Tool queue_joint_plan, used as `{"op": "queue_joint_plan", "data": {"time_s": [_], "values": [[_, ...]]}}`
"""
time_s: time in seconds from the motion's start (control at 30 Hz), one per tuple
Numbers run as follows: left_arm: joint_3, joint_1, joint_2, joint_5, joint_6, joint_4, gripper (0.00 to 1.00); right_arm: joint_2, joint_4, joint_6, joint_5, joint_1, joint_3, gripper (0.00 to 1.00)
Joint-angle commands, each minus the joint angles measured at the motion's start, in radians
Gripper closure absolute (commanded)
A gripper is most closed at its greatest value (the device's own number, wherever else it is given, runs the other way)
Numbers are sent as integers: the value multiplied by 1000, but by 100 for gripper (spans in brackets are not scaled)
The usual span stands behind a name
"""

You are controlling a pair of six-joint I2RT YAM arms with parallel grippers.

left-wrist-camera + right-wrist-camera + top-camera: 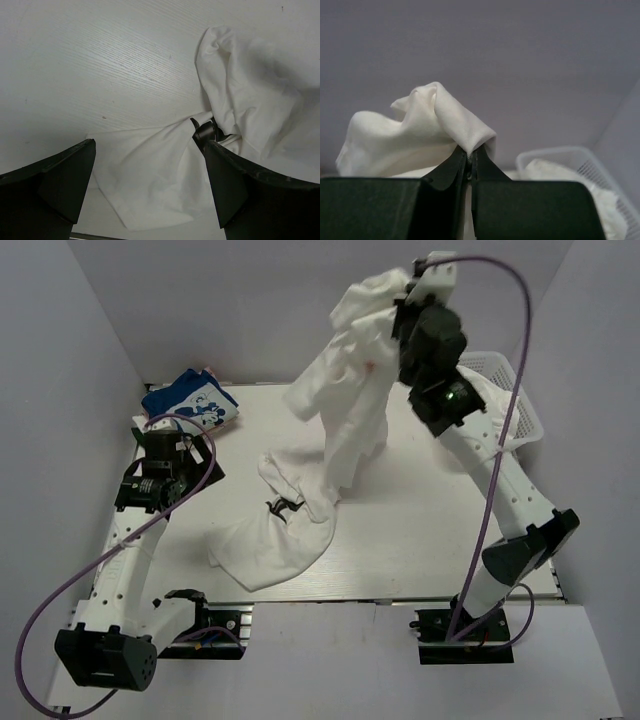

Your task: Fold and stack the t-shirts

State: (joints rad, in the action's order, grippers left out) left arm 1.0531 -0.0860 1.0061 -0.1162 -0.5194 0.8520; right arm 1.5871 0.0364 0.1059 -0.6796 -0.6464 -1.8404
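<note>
My right gripper [405, 285] [470, 150] is raised high at the back and shut on a fold of a white t-shirt [345, 390] [420, 130]. The shirt hangs down from it, and its lower part lies crumpled on the table [275, 540] [150, 185]. A small dark patch [283, 508] [207, 131] shows on the cloth there. A folded blue t-shirt [190, 405] with a white graphic lies at the back left. My left gripper [185, 455] [149, 145] hovers open just in front of the blue shirt and left of the white one, holding nothing.
A white mesh basket [515, 405] [560, 155] stands at the back right behind the right arm, with more white cloth [600, 200] inside. Grey walls close in the table on the left, back and right. The table's near edge [400, 598] runs between the arm bases.
</note>
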Motion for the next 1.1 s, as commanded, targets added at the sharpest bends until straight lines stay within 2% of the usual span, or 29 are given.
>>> {"op": "queue_joint_plan", "data": {"time_s": [0.0,0.07,0.13,0.17,0.27,0.37,0.47,0.57,0.7,0.8,0.87,1.07], "values": [[19,5,14,-13,-4,-14,0,101,-152,178,-90,121,-225,100],[42,5,26,-23,-13,-14,0,158,-177,242,-103,163,-375,100],[51,5,46,-23,-13,-14,0,194,-255,279,-117,238,-439,100],[51,5,46,-23,-13,-14,0,201,-344,341,-124,258,-444,100],[51,5,57,-23,-13,-24,0,195,-537,356,-106,371,-427,100],[70,5,81,-43,-13,-24,0,174,-746,344,-10,441,-284,100],[81,5,104,-62,-13,-24,0,258,-667,264,32,534,-417,100],[81,5,127,-51,-33,-24,0,306,-612,244,125,583,-430,100],[81,5,137,-14,-44,-33,0,275,-540,135,187,636,-271,100],[59,5,146,-14,-44,-33,0,205,-518,0,338,697,37,100],[59,5,146,-14,-44,-8,0,174,-524,-90,427,715,169,100],[41,5,166,22,-44,21,0,140,-471,-190,520,734,334,100]]}}
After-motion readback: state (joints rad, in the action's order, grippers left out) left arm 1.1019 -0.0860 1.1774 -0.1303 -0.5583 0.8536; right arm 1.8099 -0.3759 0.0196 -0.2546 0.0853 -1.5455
